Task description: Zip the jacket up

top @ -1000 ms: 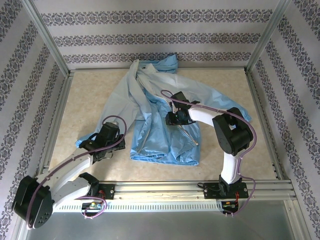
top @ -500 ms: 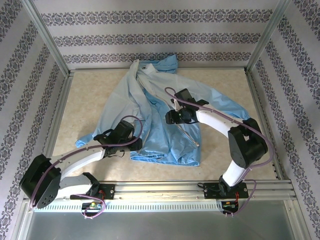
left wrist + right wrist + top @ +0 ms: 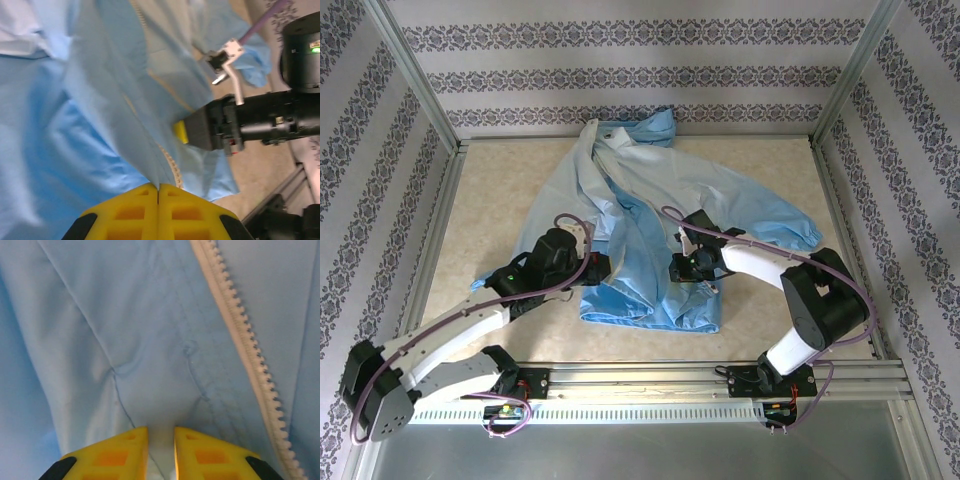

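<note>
Light-blue jacket (image 3: 650,230) spread on table (image 3: 500,200) — left gripper (image 3: 158,188) jaws pressed together, pinching a fabric ridge; right gripper (image 3: 160,442) jaws a sliver apart, not yet clamping cloth — white zipper teeth (image 3: 244,340) just right of them.

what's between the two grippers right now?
Jacket fabric with its white zipper spans the gap from left gripper to right gripper, clearest in the left wrist view.
</note>
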